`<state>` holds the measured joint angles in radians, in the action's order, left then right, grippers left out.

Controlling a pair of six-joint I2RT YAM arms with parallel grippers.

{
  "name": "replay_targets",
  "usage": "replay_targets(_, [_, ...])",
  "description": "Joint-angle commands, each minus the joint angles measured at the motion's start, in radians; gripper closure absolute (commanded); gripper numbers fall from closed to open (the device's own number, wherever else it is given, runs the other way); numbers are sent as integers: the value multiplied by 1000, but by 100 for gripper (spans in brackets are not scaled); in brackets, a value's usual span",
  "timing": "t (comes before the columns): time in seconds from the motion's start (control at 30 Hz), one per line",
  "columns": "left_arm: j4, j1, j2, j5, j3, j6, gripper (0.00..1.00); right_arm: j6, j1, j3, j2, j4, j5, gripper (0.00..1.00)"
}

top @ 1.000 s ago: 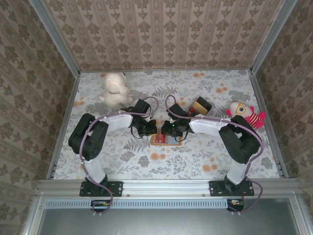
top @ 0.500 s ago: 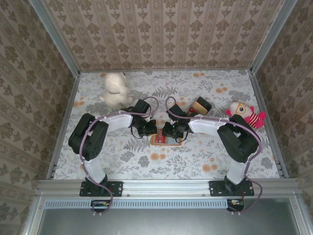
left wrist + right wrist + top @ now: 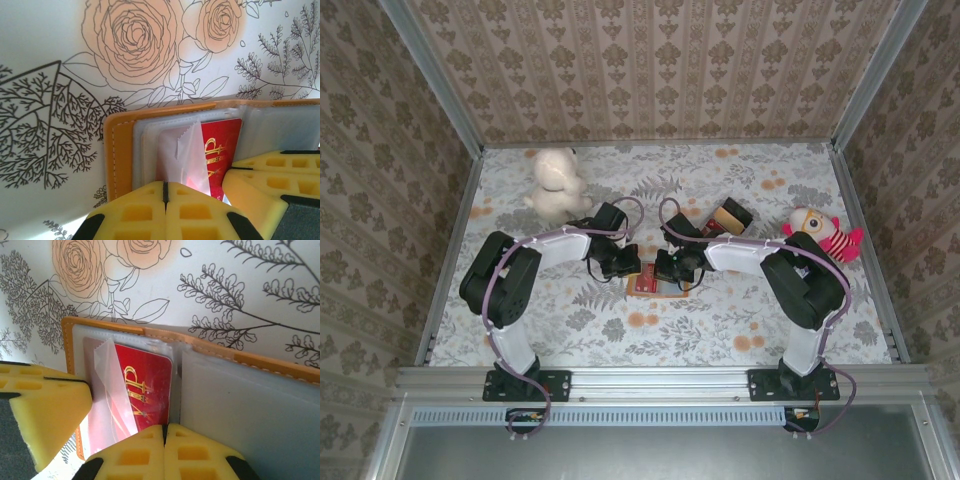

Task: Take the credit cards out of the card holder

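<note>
The card holder (image 3: 642, 288) lies open on the flowered table between my two grippers. Its orange-tan rim (image 3: 120, 150) frames clear pocket pages. A red credit card (image 3: 222, 150) with gold lettering sits in a pocket, partly under a loose clear flap. My left gripper (image 3: 164, 184) is shut, its tips on the pocket pages beside the card. My right gripper (image 3: 165, 427) is shut too, its tips resting at the lower edge of the card (image 3: 150, 385). Nothing shows between either pair of jaws. The left gripper's yellow fingers (image 3: 45, 410) press on the holder's left end.
A white plush toy (image 3: 557, 185) sits at the back left. A brown dark-topped block (image 3: 730, 215) lies behind the right arm, and a red striped doll (image 3: 825, 235) is at the right. Patterned walls close in the table.
My right gripper has shut and edged a little left over the card holder. The left gripper stays shut in place.
</note>
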<state>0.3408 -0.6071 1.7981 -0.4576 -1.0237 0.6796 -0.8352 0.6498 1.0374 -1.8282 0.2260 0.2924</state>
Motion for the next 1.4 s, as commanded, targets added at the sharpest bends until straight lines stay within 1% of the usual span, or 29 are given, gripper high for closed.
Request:
replay_targets(0.0, [21, -5, -29, 13, 12, -22, 93, 2, 5, 12, -5, 5, -18, 100])
replay_targets(0.07, [10, -3, -50, 7, 18, -28, 88, 7, 5, 11, 11, 25, -36, 100])
replay_targets(0.1, [-4, -3, -63, -3, 25, -29, 84, 11, 3, 13, 21, 38, -43, 100])
replay_targets(0.17, [-23, -1, -81, -13, 33, -34, 80, 17, 2, 12, 37, 57, -52, 100])
replay_targets(0.3, [-36, 3, -92, -14, 50, -32, 77, 26, 2, 10, 68, 91, -56, 100])
replay_targets(0.37, [-48, 4, -92, -22, 59, -29, 78, 27, 2, 7, 77, 96, -51, 100])
replay_targets(0.53, [-74, 4, -79, -45, 71, -18, 85, 28, 2, -2, 84, 104, -43, 100])
replay_targets(0.77, [-87, -1, -56, -64, 67, -24, 91, 42, 2, 3, 72, 142, -80, 100])
replay_targets(0.9, [-74, -8, -19, -69, 44, -35, 93, 48, 2, 13, 58, 142, -75, 100])
replay_targets(1.2, [-27, -10, 21, -41, 33, -38, 97, 58, 0, 20, 59, 159, -96, 100])
replay_targets(1.3, [-9, -10, 24, -25, 35, -41, 98, 61, -4, 0, 69, 115, -69, 100])
replay_targets(1.37, [-5, -10, 25, -22, 38, -44, 99, 52, -7, -18, 71, 65, -30, 96])
